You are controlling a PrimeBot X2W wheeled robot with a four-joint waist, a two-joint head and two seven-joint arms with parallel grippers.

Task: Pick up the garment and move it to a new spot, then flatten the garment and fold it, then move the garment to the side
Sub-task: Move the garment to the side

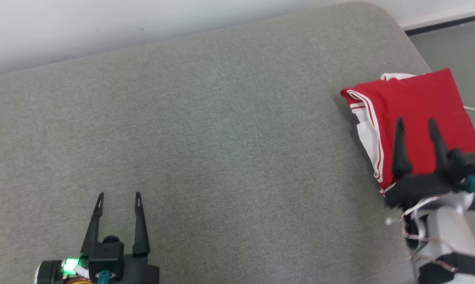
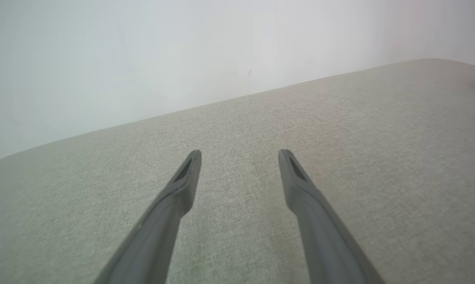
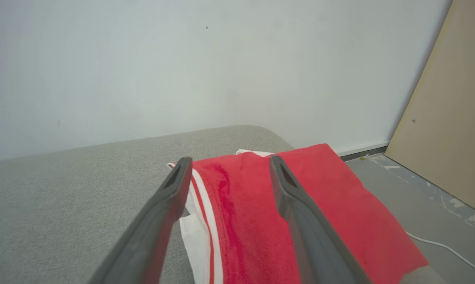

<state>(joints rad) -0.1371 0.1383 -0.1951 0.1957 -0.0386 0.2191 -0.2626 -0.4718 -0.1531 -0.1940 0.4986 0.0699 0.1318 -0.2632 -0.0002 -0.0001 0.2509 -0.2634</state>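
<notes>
- Right gripper [image 1: 415,120]: jaws wide apart with nothing between them. The fingers reach over the garment [image 1: 415,98]; whether they touch the cloth I cannot tell.
- Left gripper [image 1: 119,194]: jaws likewise spread and empty, over bare cushion [image 1: 221,138].
- The garment, red with white stripes, lies folded at the cushion's far right end. One corner reaches out past the cushion edge toward the floor [image 3: 383,185].
- From the right jaws, the garment is directly under and ahead. Its striped fold edge is on the left, just beside the left finger in the right wrist view.
- Its longer side seems to run near to far, about in line with the right fingers.
- The right arm is by far the nearer; the left is well apart from it, across the cushion.
- Right arm pose: the forearm comes up from the lower right, with the wrist low and the fingers pointing away from the robot.
- Judgement: the garment looks folded and already at the side, so the coming move is likely a clean retreat without snagging the cloth.
</notes>
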